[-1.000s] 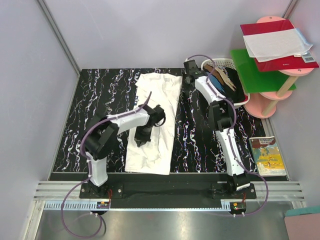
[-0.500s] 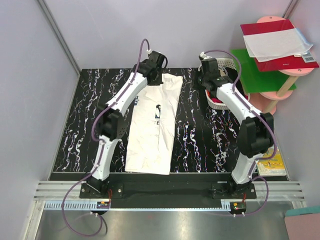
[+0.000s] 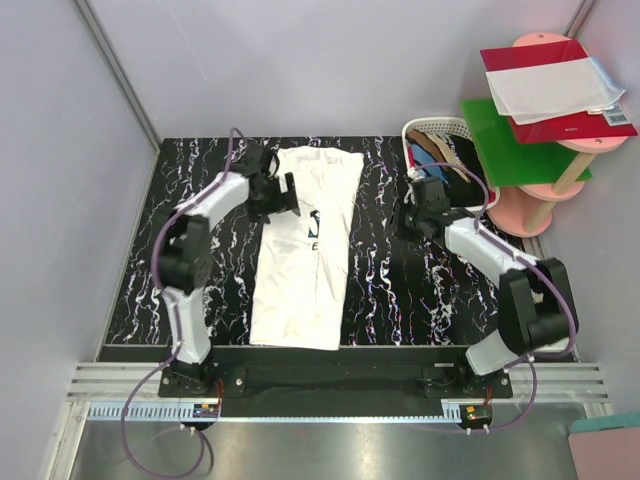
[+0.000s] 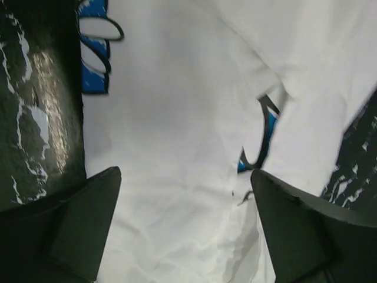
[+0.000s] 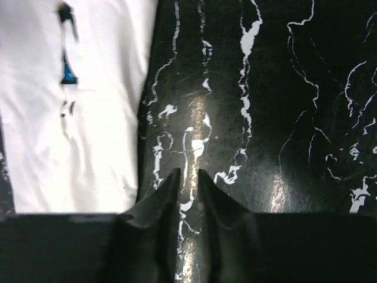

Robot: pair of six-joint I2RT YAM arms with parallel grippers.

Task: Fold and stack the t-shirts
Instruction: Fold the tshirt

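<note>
The long-folded white cloth t-shirt with blue print [image 3: 300, 280] lies flat on the black marbled worktop [image 3: 395, 295], the left tool [image 4: 184, 191] spread wide above it, probably to regrasp, the right tool [image 5: 188, 177] barely parted and empty beside it.

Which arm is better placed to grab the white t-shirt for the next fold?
Left. The left gripper hangs wide open directly over the white t-shirt, at its far half, with cloth filling the gap between its jaws. The right gripper, only slightly parted, sits over bare table to the shirt's right.
</note>
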